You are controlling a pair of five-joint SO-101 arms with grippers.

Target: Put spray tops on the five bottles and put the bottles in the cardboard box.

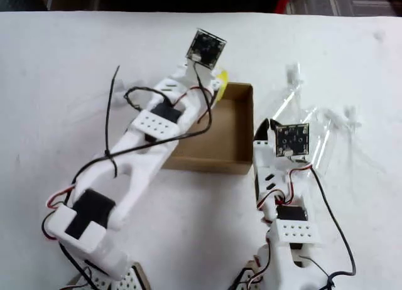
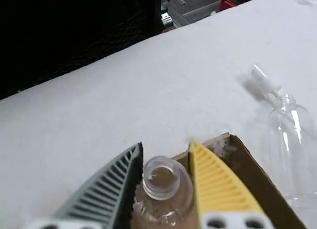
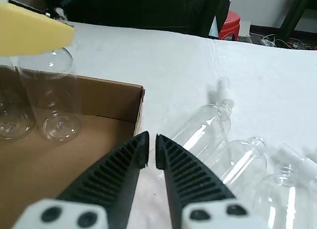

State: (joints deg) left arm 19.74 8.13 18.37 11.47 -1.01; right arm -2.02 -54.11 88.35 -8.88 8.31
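While the left claw (image 2: 167,148) is pinching a clear bottle (image 2: 161,192) just under its mouth, it is holding it upright at the 11 o'clock corner of the cardboard box (image 1: 220,155) (the mouth is bare, no spray top on it). The right claw (image 3: 151,140), fingers almost pressed together on nothing, is hovering at the box's 3 o'clock rim, with more bottles (image 3: 203,127) lying on the worktop (image 1: 75,64) beyond. The step is calling, I judge, for setting the bottle down upright in the box and letting it go.

I run two white plastic arms (image 1: 141,161) with black servos (image 1: 91,209) and black-and-red cables (image 1: 108,123). The left ribbed fingers (image 2: 218,184) are grey and yellow, the right fingers (image 3: 114,172) black.
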